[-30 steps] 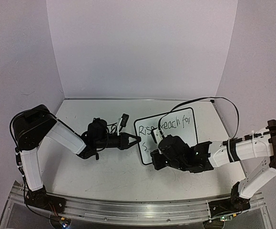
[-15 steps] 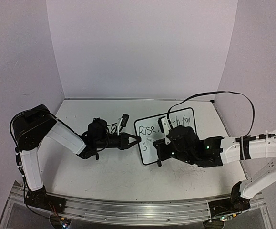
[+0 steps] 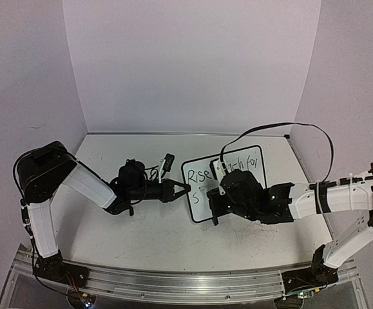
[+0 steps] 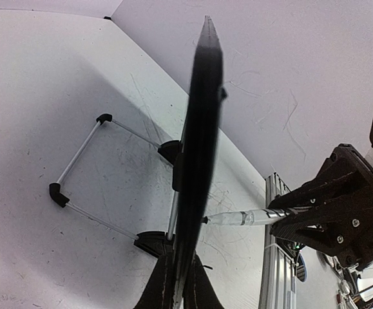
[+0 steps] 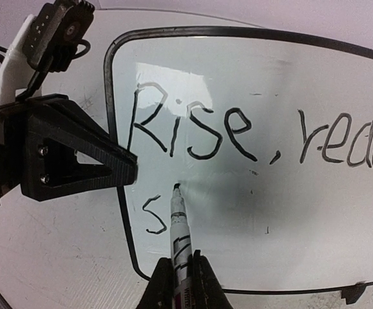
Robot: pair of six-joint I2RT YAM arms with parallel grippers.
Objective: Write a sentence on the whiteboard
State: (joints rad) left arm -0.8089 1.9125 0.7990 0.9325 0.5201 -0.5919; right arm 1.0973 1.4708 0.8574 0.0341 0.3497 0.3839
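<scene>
With the left tool [image 3: 186, 188] clamped on the left edge of the whiteboard [image 5: 289, 219], upright on the worktop [image 3: 141, 238], I note the right tool [image 5: 183, 286], clenched on the marker [image 5: 178, 222], has moved its tip just right of the "s" [image 5: 153, 215], so the sentence [image 5: 192, 129] has barely begun its second line.

The left pincer [image 3: 185, 188] sits on the whiteboard's [image 3: 198, 206] left edge, the right pincer's [image 5: 181, 286] marker [image 5: 179, 225] before it.
</scene>
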